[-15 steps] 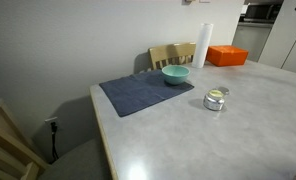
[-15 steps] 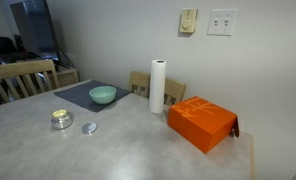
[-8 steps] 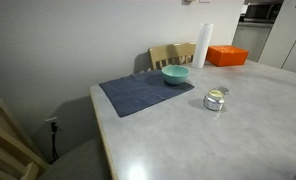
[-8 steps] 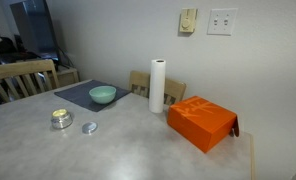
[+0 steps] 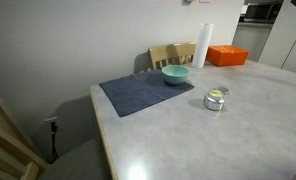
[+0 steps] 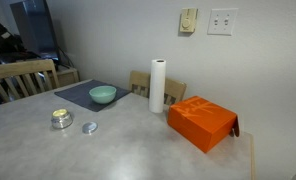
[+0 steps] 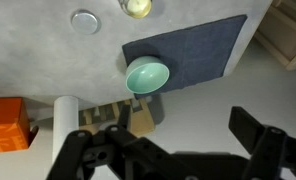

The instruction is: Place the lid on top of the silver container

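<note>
- The lid (image 6: 89, 127) lies flat on the grey table (image 6: 138, 150), just beside the container (image 6: 61, 119) at its 4 o'clock. Only bare tabletop shows between them.
- A teal bowl (image 6: 102, 95) sits on a blue mat (image 6: 80, 98) at the container's 1 o'clock.
- A paper roll (image 6: 157, 86) and an orange box (image 6: 201, 122) stand side by side, toward 3 o'clock.
- In the wrist view the gripper (image 7: 178, 140) hangs high above the table, its fingers spread wide and holding nothing.
- That view's top edge cuts off the container (image 7: 138, 6); the lid (image 7: 84, 20) is at its 9 o'clock.
- In an exterior view the lid can be made out beside the container (image 5: 215, 99).
- Open tabletop surrounds the lid from 3 to 6 o'clock.
- A chair (image 5: 173, 55) stands at the table's edge behind the mat.
</note>
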`<action>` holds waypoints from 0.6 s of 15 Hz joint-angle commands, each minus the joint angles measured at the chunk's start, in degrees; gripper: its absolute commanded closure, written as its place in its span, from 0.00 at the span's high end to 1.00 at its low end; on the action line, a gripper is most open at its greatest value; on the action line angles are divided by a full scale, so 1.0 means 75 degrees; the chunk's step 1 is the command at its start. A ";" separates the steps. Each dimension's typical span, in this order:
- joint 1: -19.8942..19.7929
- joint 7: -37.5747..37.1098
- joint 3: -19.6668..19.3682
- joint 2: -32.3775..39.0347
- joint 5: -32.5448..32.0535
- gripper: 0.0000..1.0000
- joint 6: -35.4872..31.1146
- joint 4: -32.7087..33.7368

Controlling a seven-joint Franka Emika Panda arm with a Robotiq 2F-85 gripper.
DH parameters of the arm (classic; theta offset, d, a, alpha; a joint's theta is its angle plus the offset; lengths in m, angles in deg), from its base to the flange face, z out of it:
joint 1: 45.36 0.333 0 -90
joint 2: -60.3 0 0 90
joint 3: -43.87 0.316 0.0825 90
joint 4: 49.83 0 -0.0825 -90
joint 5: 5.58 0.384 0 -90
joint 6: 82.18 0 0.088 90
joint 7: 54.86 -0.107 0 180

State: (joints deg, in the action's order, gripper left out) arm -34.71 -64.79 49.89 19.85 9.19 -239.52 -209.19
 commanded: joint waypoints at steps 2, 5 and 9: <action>-0.1039 -0.0595 0.0479 0.1051 -0.0686 1.00 -0.0937 0.0010; -0.1432 -0.1081 0.0415 0.1754 -0.0755 1.00 -0.0229 0.0254; -0.1030 -0.0765 -0.0041 0.1767 -0.0535 1.00 -0.0106 0.0182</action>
State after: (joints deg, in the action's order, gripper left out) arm -42.41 -70.51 49.58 33.23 5.24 -240.53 -207.88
